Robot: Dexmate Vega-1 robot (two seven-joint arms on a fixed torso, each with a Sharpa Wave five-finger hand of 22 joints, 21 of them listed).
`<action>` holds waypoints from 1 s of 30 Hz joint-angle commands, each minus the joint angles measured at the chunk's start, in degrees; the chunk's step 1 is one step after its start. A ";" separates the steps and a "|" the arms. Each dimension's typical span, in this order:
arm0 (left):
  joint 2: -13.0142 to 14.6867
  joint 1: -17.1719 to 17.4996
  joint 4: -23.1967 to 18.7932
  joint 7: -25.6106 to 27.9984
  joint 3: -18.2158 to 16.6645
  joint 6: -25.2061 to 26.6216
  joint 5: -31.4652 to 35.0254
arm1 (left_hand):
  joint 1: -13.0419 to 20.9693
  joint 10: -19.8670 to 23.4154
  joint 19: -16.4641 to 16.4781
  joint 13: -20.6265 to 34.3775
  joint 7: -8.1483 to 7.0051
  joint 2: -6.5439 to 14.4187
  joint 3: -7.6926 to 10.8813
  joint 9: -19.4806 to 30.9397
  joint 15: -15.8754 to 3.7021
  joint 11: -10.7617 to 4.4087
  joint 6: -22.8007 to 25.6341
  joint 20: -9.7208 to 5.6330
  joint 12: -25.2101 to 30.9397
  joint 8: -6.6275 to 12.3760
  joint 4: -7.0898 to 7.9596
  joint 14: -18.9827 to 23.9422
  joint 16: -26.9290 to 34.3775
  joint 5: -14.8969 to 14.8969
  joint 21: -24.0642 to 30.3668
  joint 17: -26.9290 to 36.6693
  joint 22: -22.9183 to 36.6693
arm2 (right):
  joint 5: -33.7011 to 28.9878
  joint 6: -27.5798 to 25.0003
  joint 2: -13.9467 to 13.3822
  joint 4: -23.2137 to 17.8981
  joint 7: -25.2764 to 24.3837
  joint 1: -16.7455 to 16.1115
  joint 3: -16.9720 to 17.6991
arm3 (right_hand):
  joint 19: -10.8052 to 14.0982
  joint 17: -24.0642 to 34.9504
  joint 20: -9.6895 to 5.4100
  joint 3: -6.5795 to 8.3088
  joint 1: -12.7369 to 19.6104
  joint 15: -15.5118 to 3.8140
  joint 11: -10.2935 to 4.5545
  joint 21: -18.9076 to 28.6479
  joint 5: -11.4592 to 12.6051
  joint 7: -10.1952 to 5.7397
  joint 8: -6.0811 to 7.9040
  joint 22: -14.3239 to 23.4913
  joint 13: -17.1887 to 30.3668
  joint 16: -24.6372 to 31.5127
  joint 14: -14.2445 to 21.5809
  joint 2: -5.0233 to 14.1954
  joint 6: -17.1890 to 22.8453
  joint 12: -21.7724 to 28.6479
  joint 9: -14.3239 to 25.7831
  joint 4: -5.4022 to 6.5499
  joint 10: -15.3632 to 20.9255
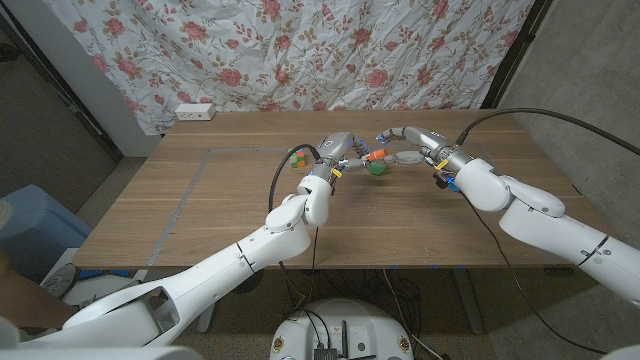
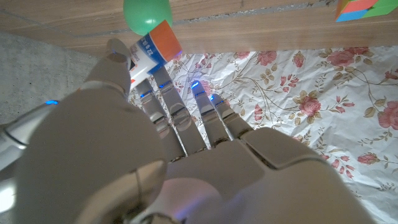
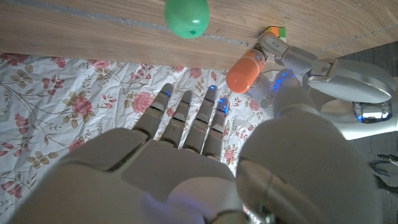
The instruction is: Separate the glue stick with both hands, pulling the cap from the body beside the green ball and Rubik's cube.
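Your two arms reach in from the near corners and meet over the far middle of the table [image 1: 200, 215], wrists bent inward so the hands face each other. Your left hand [image 1: 338, 150] holds the glue stick [image 2: 151, 51] by its white, blue-printed body, pinched against the thumb, with the other fingers [image 2: 186, 121] stretched straight out beyond it. The stick's orange end [image 3: 245, 70] points toward your right hand [image 1: 405, 140] and sits between the two hands, raised off the wood.

Your right hand is extended with its fingers [image 3: 189, 121] long and slightly apart; the thumb rises close to the orange end, but you cannot tell from these views whether it has closed on it.

The green ball [image 1: 377, 168] lies on the table just under the meeting hands, and the Rubik's cube [image 1: 297, 157] sits just beside your left hand, on its outer side.
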 commanded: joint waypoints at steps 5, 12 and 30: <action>-0.30 -0.44 0.77 0.24 -0.14 -0.91 -0.23 | 0.36 3.39 -0.02 0.25 1.68 3.45 0.19 0.96 -7.69 -2.88 2.92 0.46 0.43 0.46 0.24 0.42 0.01 0.27 0.05 0.30 0.23 | -1.36 0.10 1.28 1.19 -2.40 0.01 -0.47 | 0.76 0.18 -0.15 0.05 2.30 -3.44 -1.02 -0.10 0.44 -1.20 1.21 0.19 0.00 0.59 1.37 0.28 2.96 0.43 -0.15 -0.17 2.37; -0.09 -0.79 1.05 0.04 0.00 -1.96 -0.21 | 0.34 3.48 -0.02 0.26 1.69 3.51 0.13 0.97 -7.70 -2.89 2.92 0.47 0.44 0.44 0.21 0.41 0.00 0.27 0.06 0.29 0.23 | -0.75 0.75 1.45 1.86 -2.05 0.48 -0.44 | 0.72 0.17 -0.26 0.14 3.29 -3.92 -2.11 -0.24 0.48 -2.40 2.04 0.18 -0.31 0.74 1.65 0.70 5.18 0.25 -0.24 -0.12 3.92; 0.27 -0.58 0.70 -1.00 0.54 -2.98 0.50 | 0.34 3.61 -0.04 0.27 1.62 3.68 0.00 1.00 -7.72 -2.89 2.94 0.44 0.43 0.39 0.13 0.40 -0.02 0.29 0.07 0.28 0.23 | 1.28 3.76 0.78 3.10 -2.01 0.04 0.72 | 0.89 0.49 -0.64 0.20 5.25 -5.71 -3.94 -0.31 0.24 -3.89 4.09 0.16 -1.08 2.08 3.75 2.60 11.16 0.18 -0.47 0.33 9.71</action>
